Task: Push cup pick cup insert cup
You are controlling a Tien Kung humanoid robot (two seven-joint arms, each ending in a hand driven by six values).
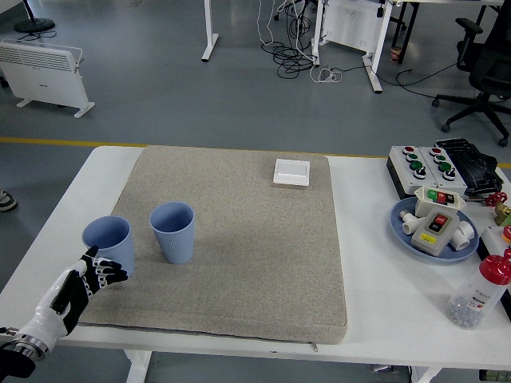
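Left hand point(84, 279) is in at the bottom left corner of the grey mat point(231, 239), black fingers point(108, 275) stretched forward and loosely spread, gripping nothing. The fingertips sit right against the lower side of the near blue cup point(109, 243); whether they truly touch it is hard to call from up here. That cup stands upright, mouth open, at the mat's left edge. Just to its right and a touch farther back on the mat, the second blue cup point(173, 231) is upright too, with a narrow gap between the pair. Neither cup is inside the other.

At the mat's far edge, right of centre, lies a small white square switch plate point(291, 171), flat. Off the mat's right side on the white bench point(383, 271), a blue plate point(403, 231) carries a grey button box and white fittings; behind it a box with red and green buttons point(423, 163). Nearer than the plate, a clear bottle with a red cap point(479, 291) stands by the bench's right edge.
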